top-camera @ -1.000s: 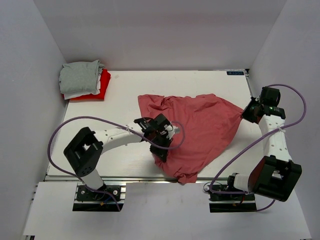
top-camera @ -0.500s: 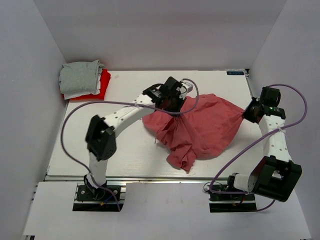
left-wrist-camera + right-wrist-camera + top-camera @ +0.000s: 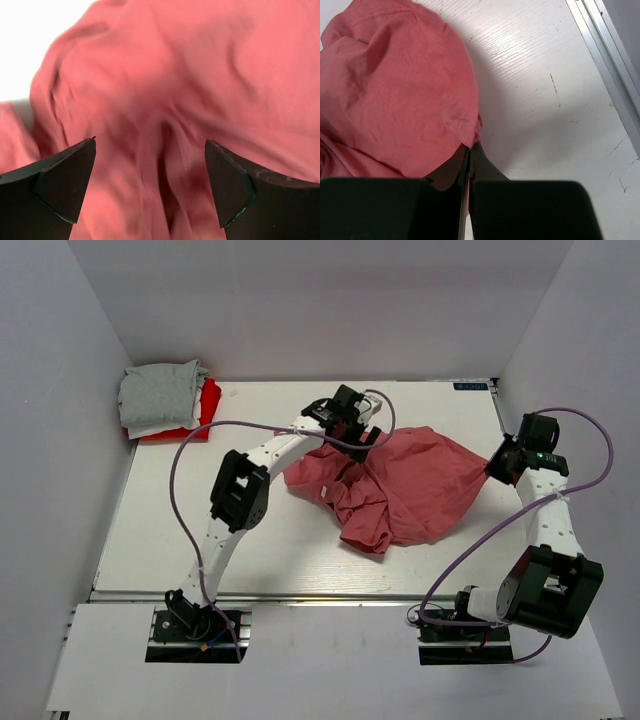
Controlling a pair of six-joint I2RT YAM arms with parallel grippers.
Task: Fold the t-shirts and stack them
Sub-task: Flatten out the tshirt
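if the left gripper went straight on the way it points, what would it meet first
The salmon-pink t-shirt: the left gripper is open, and crumpled cloth fills the view ahead. How near is unclear.

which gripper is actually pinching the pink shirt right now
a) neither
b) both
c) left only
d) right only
d: in the right wrist view the right gripper is closed on the hem of the pink shirt, while the left gripper is spread wide open with the cloth lying loose beyond it.
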